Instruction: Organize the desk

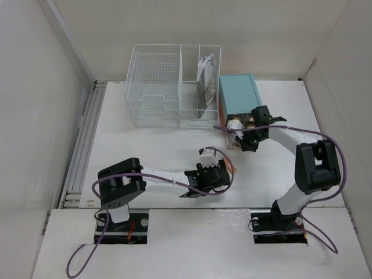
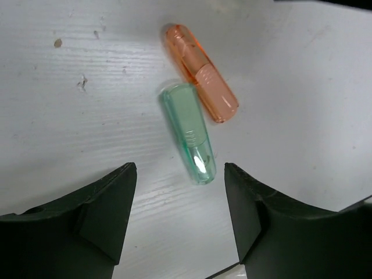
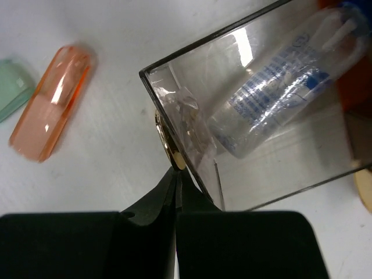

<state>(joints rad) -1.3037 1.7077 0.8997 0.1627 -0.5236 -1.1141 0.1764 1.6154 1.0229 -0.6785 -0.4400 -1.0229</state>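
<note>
Desk under me holds a green tube beside an orange tube below my spread left hand, and my right hand is pressed together at the gold knob of a clear drawer.

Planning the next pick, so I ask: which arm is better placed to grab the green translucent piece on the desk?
Left. The left gripper is open, with the near end of the green piece between its fingers. The right gripper is shut on the gold knob of the clear drawer, so it is occupied.
</note>
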